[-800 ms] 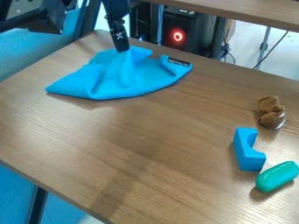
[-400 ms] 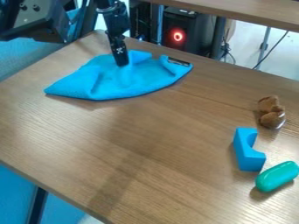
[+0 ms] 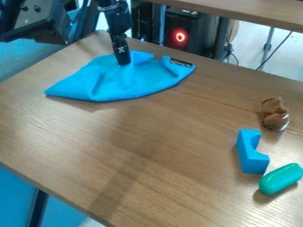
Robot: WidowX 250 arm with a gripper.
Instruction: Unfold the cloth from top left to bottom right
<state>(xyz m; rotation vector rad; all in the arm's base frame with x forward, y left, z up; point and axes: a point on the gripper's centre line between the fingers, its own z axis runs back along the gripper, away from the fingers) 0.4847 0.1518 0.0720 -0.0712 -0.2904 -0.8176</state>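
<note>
- Cloth (image 3: 139, 80): lies folded and creased beneath the gripper (image 3: 122, 62), spreading to its lower left and lower right.
- Tag (image 3: 181, 62): dark, on the cloth's corner, right of the gripper.
- Gripper: points down at the cloth's upper part; whether it is apart, together or clamped cannot be determined.
- Table (image 3: 160, 150): wooden; supports all items below the gripper.
- Brown toy (image 3: 275, 114): well apart, lower right of the gripper.
- Block (image 3: 251, 153): blue, notched, farther down, same side.
- Capsule (image 3: 280, 179): green, just beside the block.
</note>
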